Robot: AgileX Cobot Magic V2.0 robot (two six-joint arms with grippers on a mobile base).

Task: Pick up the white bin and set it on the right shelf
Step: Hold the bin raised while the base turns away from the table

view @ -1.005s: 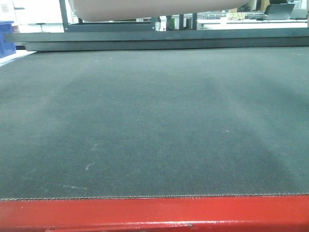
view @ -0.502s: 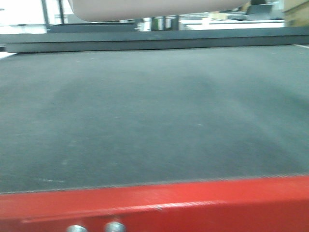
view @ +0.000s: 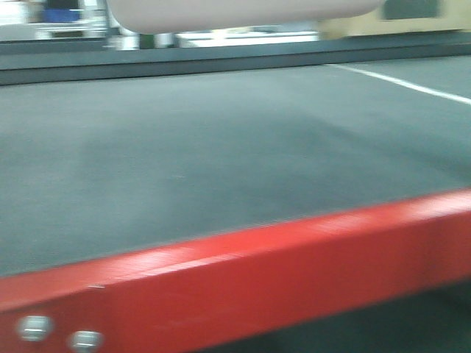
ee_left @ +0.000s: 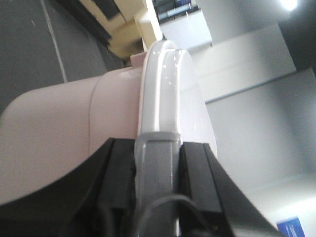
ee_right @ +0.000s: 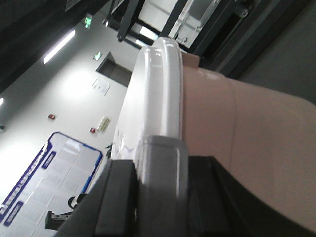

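The left gripper (ee_left: 157, 154) and right gripper (ee_right: 163, 165) each clamp the bin (view: 243, 11) by its rim, holding it above the table (view: 243, 276). Carry it level, squeezing evenly; no shelf in view.

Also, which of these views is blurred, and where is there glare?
Front view: blur smears the red table edge and background; the white bin at top is soft. Left wrist view: sharp, glare streaks on the bin's rim. Right wrist view: same rim glare, ceiling lamp blown out.
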